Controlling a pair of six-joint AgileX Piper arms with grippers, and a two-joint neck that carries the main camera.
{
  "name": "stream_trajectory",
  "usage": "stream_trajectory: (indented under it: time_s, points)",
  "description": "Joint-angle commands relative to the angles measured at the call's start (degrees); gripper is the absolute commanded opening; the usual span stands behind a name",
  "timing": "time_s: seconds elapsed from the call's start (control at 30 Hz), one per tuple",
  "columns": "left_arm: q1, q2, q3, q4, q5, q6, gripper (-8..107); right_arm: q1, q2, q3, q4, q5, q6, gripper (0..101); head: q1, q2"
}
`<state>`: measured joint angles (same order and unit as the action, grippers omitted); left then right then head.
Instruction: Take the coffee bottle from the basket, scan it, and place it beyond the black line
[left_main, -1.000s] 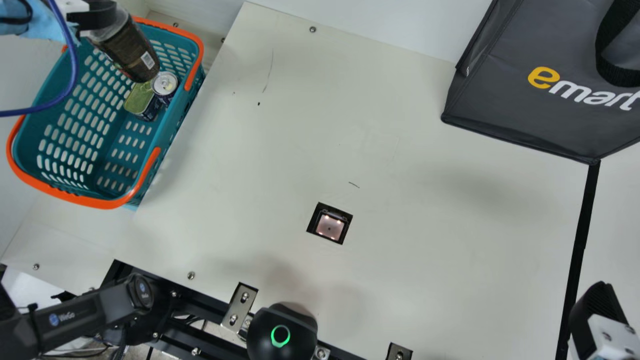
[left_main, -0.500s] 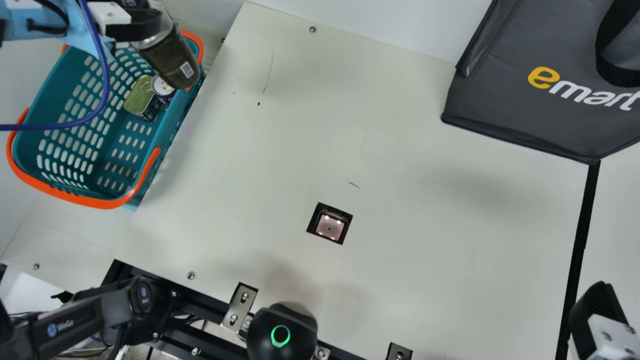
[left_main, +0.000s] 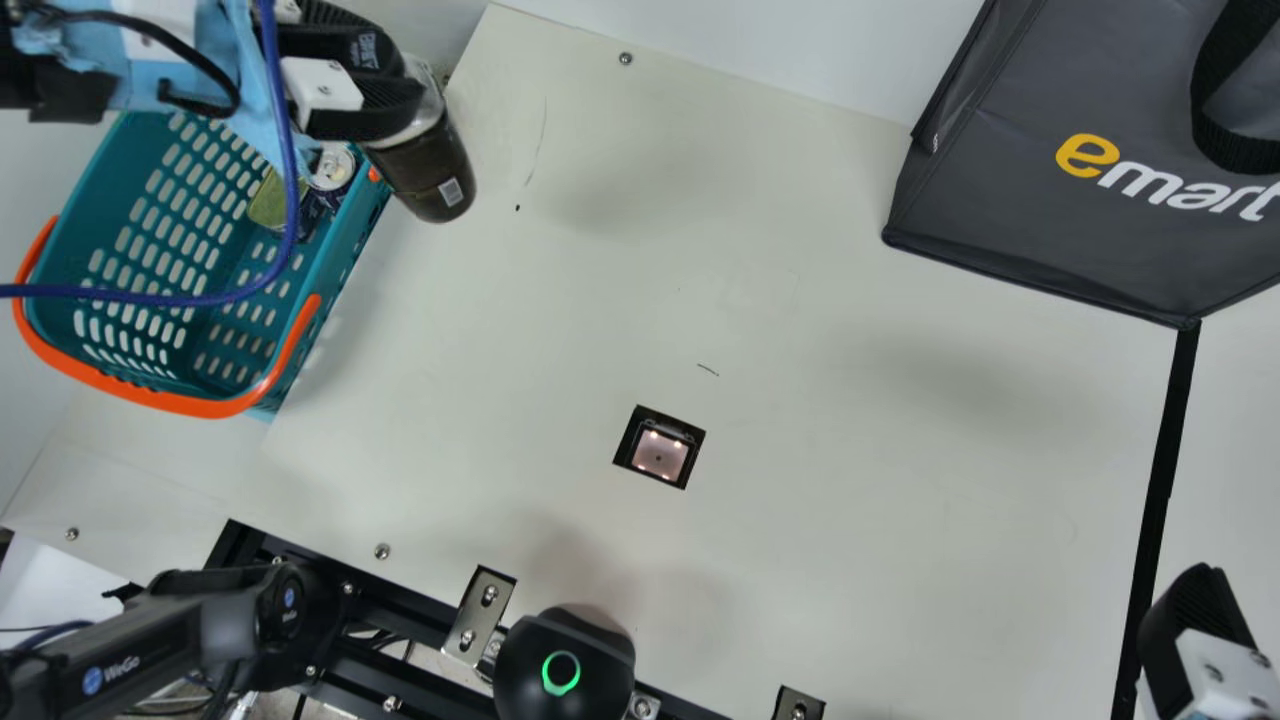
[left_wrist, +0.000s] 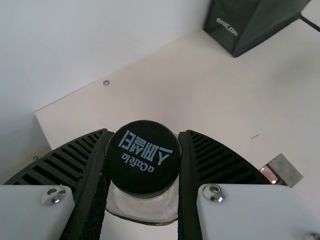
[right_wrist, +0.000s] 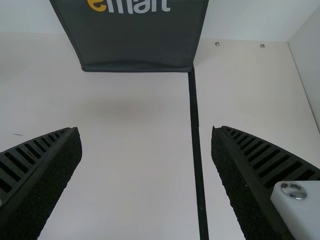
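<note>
In the main view my left gripper (left_main: 385, 75) is shut around the neck and cap end of the coffee bottle (left_main: 428, 170), which hangs tilted just past the right rim of the basket (left_main: 85, 260). The left wrist view shows the black cap of the coffee bottle (left_wrist: 143, 157) pinched between the two fingers of my left gripper (left_wrist: 143, 150). My right gripper (left_main: 1200, 620) is at the main view's lower right, by the black line (left_main: 1160, 470). In the right wrist view, my right gripper (right_wrist: 146, 145) stands open, the black line (right_wrist: 196, 135) visible between its fingers.
A lit scanner window (left_main: 660, 453) is set into the table (left_main: 850, 560). A dark shopping bag (left_main: 1050, 230) stands at the back right. A can (left_main: 332, 168) and a tin (left_main: 268, 203) lie in the basket. A blue cable crosses above it.
My left gripper has carried the coffee bottle rightward and a little toward the table's front, from above the basket to beyond its right rim. The right arm has kept still.
</note>
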<state>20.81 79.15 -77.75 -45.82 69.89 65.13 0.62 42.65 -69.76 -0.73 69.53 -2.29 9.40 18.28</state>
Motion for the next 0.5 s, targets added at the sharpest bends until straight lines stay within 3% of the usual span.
stream_trajectory:
  time_s: [0.0, 0.47]
  points:
    - [-1.9, -0.1, 0.3, 0.2, 0.0, 0.0, 10, 0.0, 0.0, 0.0, 0.0, 0.0, 0.0, 91, -1.5, 0.1]
    - [-12.0, -1.6, 4.1, 1.9, 0.0, 1.0, 10, 0.0, 0.0, 0.0, 0.0, 0.1, 0.0, 91, -1.5, 0.1]
